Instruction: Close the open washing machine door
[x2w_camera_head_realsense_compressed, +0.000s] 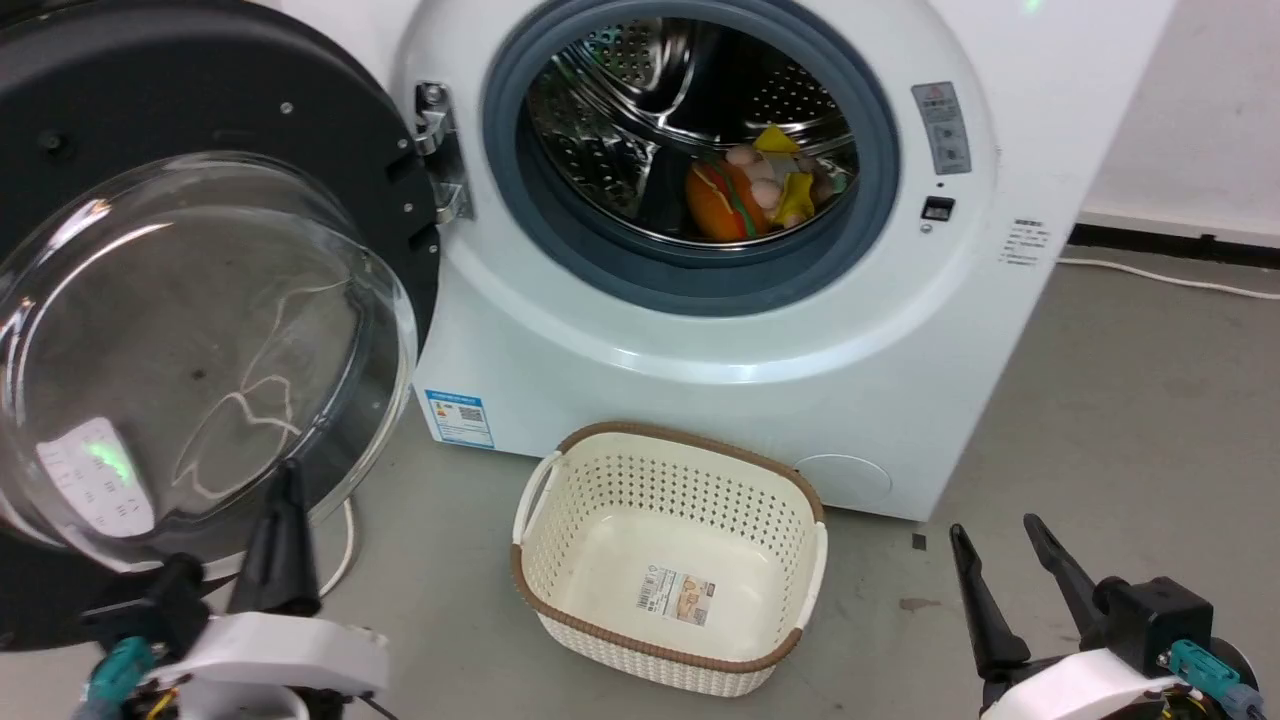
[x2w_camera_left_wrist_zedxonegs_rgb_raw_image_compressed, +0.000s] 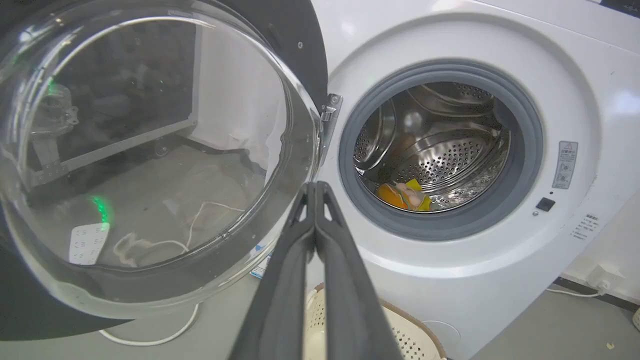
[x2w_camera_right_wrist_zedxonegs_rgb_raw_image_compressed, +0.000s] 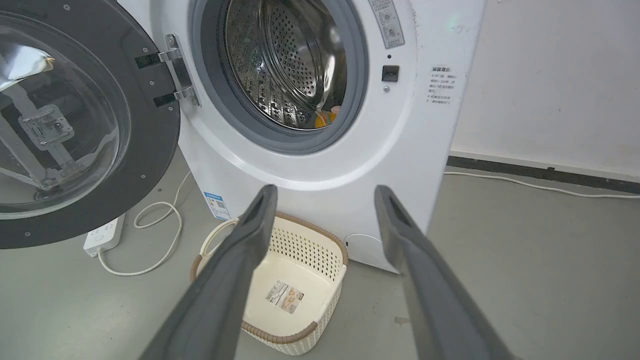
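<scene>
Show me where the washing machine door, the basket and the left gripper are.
washing machine door (x2w_camera_head_realsense_compressed: 200, 330), head view, on the clear glass bowl.
basket (x2w_camera_head_realsense_compressed: 670, 490), head view, on its perforated back wall.
left gripper (x2w_camera_left_wrist_zedxonegs_rgb_raw_image_compressed: 315, 186), left wrist view, at the closed fingertips.

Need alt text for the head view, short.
The washing machine door stands swung wide open on the left of a white washing machine, whose steel drum holds colourful toys. A cream basket sits on the floor in front. The left gripper, jaws together, is at the lower edge of the door's glass window; the right gripper is open at lower right.
</scene>
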